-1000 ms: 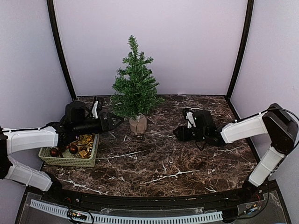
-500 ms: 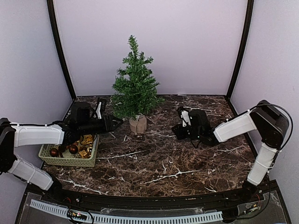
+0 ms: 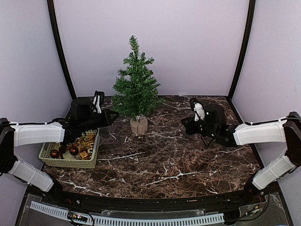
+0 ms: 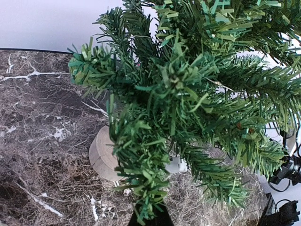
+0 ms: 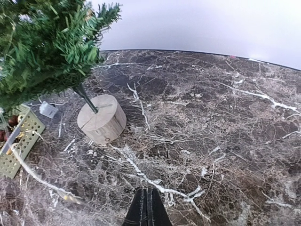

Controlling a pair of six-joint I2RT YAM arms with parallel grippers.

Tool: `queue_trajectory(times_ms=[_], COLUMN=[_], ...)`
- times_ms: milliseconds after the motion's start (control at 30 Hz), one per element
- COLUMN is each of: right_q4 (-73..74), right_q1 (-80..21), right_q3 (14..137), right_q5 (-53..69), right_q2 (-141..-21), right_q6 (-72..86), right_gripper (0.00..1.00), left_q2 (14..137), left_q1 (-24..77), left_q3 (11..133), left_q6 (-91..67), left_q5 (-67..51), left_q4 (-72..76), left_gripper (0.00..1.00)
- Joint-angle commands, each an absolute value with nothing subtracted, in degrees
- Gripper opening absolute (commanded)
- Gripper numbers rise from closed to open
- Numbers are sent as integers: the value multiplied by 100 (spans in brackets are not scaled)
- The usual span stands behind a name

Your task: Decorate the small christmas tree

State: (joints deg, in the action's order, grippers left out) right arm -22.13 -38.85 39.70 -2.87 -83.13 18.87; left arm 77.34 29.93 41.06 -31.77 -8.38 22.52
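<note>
- Small dark-green bristly christmas tree [image 3: 136, 87] with a pale wood stump stands rear-centre on the dark marble worktop [image 3: 164, 165].
- Pale-green ornament basket [image 3: 68, 162] sits at the left edge.
- Left jaws are together at the low branch tips.
- Right jaws are together over bare marble.

Top external: my fixed high view from the near edge, facing the back wall [image 3: 188, 47], whole worktop [image 3: 188, 160] in frame.
Left wrist: pressed close against the small christmas tree [image 4: 188, 94], looking right.
Right wrist: low and farther off, looking left.
Both wrist views share the stump base [image 4: 101, 155].
</note>
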Motion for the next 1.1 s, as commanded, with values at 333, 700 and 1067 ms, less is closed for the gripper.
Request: queue_trajectory(times_ms=[333, 700, 1067], right_q4=[-49, 461, 307], right_q1=[-4500, -4718, -4720], right_q3=[4787, 5703, 5775], right_q5=[-596, -922, -996], right_q2=[-7399, -7807, -7979], right_q6=[2251, 2373, 2449], right_gripper=[0, 0, 0], left_q2=[8565, 8788, 6433], left_q1=[1942, 1571, 2225], left_q3=[4894, 5572, 4521], left_q6=[-2455, -1793, -2031], left_q5=[-1636, -1639, -719], left_q4=[2466, 1873, 710], left_gripper=[0, 40, 74])
